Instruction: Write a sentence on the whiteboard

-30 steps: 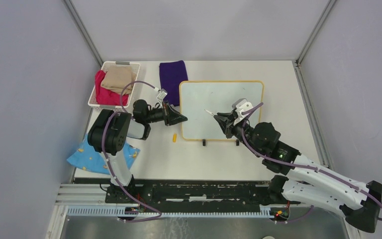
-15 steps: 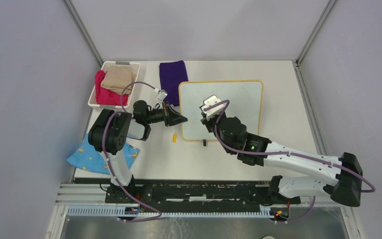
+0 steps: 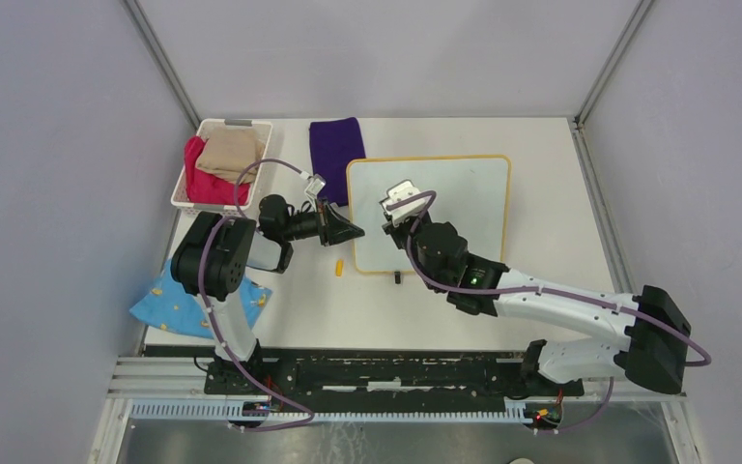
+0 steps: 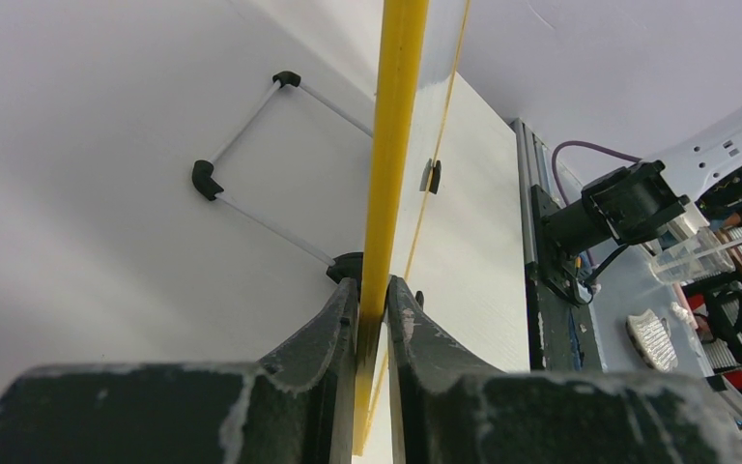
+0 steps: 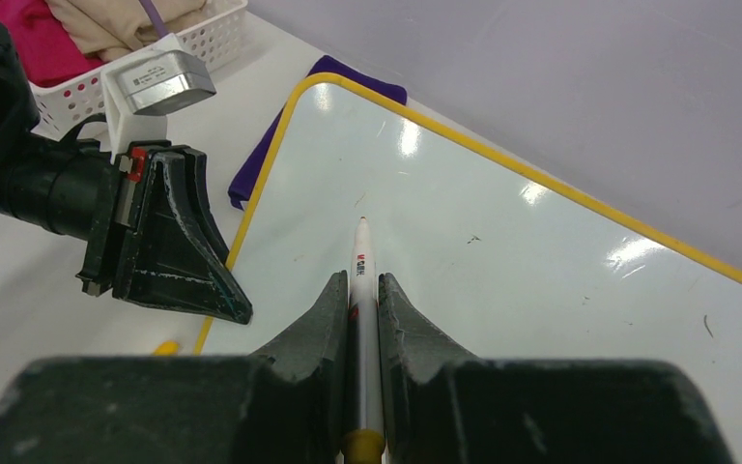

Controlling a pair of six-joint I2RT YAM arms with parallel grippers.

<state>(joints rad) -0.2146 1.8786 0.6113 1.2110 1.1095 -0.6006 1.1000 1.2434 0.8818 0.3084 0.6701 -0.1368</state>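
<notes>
While held, marker [image 5: 361, 271] over whiteboard [image 3: 473, 198].

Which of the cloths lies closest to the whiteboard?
The purple cloth, at the whiteboard's far-left corner; the red cloth and beige cloth sit in the basket, the blue cloth by the left arm.

Nothing legible. Only print: small red marking on the white marker [image 5: 362, 290] barrel (right wrist view, tip pointing toward 12 o'clock), too small to read.

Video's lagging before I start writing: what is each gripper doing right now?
Left gripper: closed on the whiteboard, at its yellow frame edge.
Right gripper: closed on the marker.
</notes>
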